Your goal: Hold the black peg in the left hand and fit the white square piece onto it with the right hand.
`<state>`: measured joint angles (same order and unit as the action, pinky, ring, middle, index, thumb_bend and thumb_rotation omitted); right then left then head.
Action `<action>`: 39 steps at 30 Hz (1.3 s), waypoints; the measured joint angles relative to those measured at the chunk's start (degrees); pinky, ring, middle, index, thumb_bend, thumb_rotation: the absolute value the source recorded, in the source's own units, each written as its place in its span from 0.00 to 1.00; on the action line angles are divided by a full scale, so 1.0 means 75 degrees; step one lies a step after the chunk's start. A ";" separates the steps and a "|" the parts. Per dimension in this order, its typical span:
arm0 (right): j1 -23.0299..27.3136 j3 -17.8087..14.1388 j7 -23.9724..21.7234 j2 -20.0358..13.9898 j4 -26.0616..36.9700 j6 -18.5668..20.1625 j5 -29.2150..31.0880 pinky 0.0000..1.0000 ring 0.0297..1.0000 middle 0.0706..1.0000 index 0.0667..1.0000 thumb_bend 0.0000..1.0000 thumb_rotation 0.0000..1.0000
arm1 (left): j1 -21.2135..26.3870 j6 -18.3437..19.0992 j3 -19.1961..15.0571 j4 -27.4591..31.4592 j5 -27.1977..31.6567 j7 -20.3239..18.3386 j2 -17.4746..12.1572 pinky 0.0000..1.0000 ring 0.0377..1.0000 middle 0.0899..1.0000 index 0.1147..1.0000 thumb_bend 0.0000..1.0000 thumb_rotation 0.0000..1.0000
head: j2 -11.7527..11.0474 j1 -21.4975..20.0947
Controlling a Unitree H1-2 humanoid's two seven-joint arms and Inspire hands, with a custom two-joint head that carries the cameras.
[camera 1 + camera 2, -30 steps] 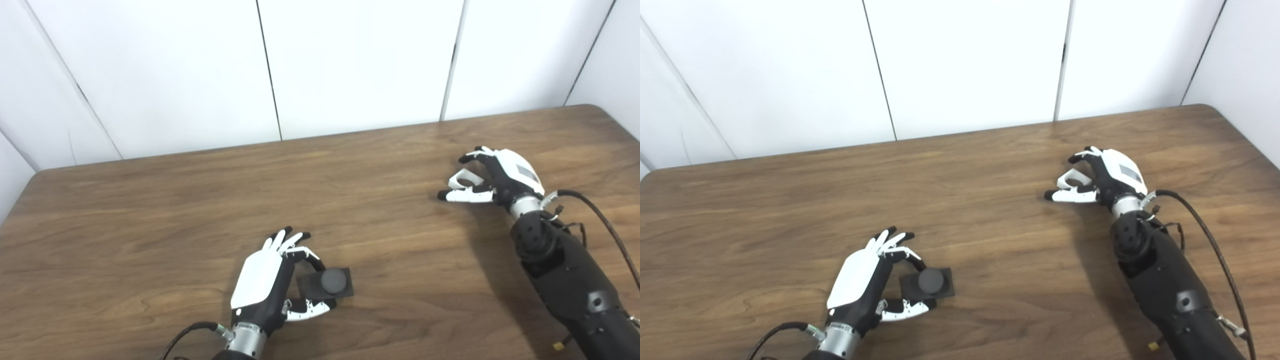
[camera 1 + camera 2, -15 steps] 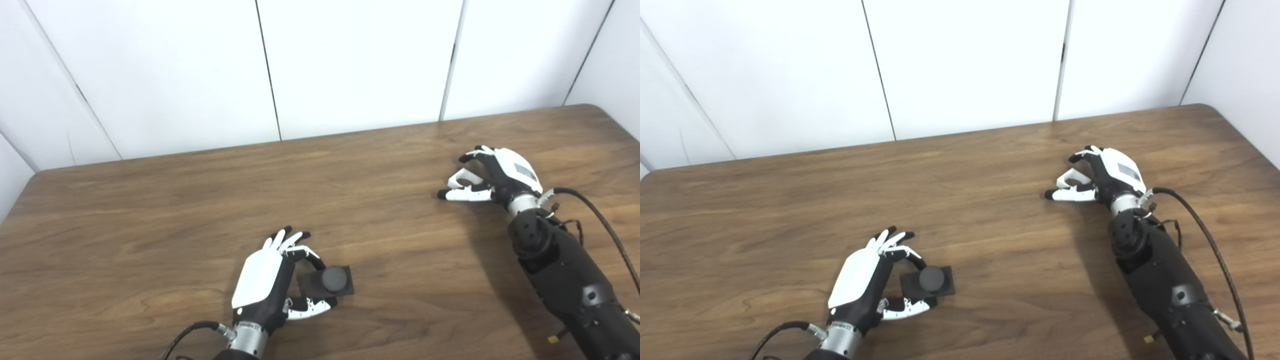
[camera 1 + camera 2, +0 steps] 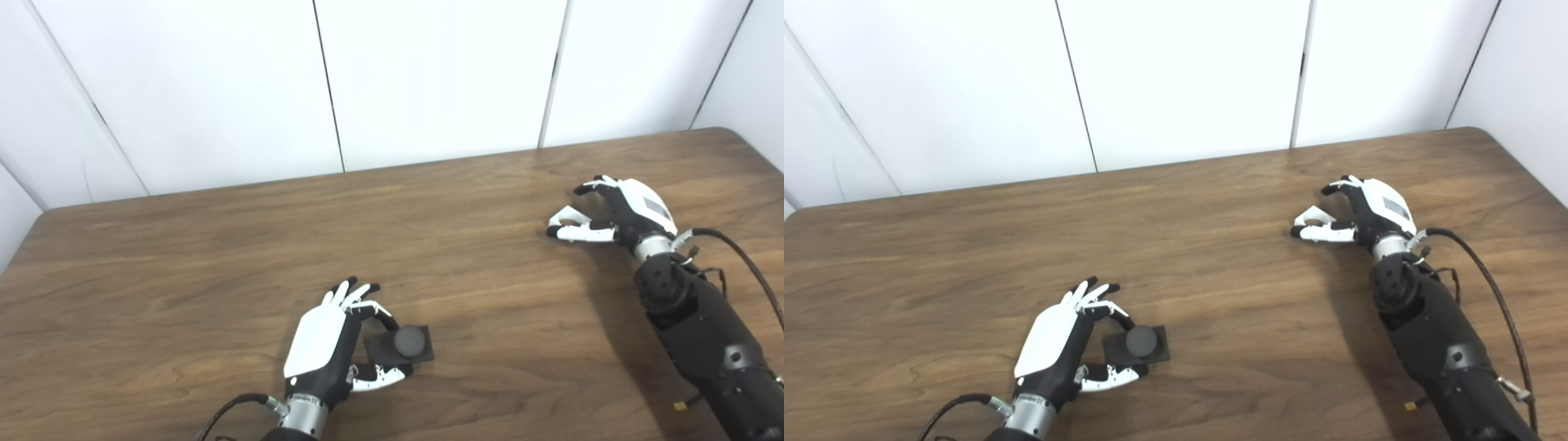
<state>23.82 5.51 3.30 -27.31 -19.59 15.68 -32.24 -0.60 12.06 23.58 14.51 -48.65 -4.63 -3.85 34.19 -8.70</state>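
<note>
Left eye view | left robot hand [image 3: 334, 349] grips black peg [image 3: 407, 343] on table [image 3: 184, 288] | right robot hand [image 3: 612, 211] draws back from white square piece [image 3: 566, 216]

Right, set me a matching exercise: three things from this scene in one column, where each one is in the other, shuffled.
Things:
1. black peg
2. white piece
3. cable

Places:
A. on the table, beside the right hand's thumb
B. trailing from the right wrist
C. standing on the table, in the left hand's grasp

Pairs: 1-C, 2-A, 3-B
</note>
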 measured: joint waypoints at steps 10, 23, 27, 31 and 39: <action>-0.0217 -0.0100 -0.0060 -0.0150 0.0210 0.0042 0.0041 0.92 0.98 0.93 0.63 0.91 0.48 | -0.0001 -0.0004 -0.0009 0.0000 0.0000 -0.0007 0.0000 1.00 1.00 0.89 0.42 0.52 0.07 | 0.0035 -0.0024; -0.0281 0.0013 0.0003 -0.0183 0.0243 0.0036 -0.0115 0.93 0.98 0.92 0.62 0.95 0.52 | 0.0002 0.0009 -0.0051 -0.0004 0.0001 -0.0026 0.0030 1.00 1.00 0.89 0.42 0.52 0.07 | -0.0023 0.0012; -0.0265 0.0062 0.0041 -0.0183 0.0175 -0.0013 -0.0113 0.93 0.98 0.93 0.62 0.95 0.54 | 0.0012 0.0019 -0.0071 -0.0004 0.0002 -0.0055 0.0037 1.00 1.00 0.89 0.42 0.52 0.07 | -0.0035 -0.0012; -0.0258 0.0092 0.0045 -0.0191 0.0170 -0.0037 -0.0113 0.95 0.98 0.93 0.62 0.95 0.54 | 0.0013 0.0026 -0.0092 -0.0013 0.0015 -0.0061 0.0073 1.00 1.00 0.89 0.42 0.52 0.06 | -0.0012 0.0035; -0.0130 0.0178 0.0052 -0.0190 0.0021 -0.0039 -0.0123 0.92 0.98 0.92 0.62 0.95 0.54 | 0.0013 0.0025 -0.0102 -0.0043 0.0018 -0.0028 0.0108 1.00 1.00 0.89 0.42 0.52 0.07 | -0.0012 0.0082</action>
<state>22.84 6.84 3.69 -28.73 -19.43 15.39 -33.16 -0.50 12.25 22.81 14.19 -48.51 -4.84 -3.04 34.10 -8.09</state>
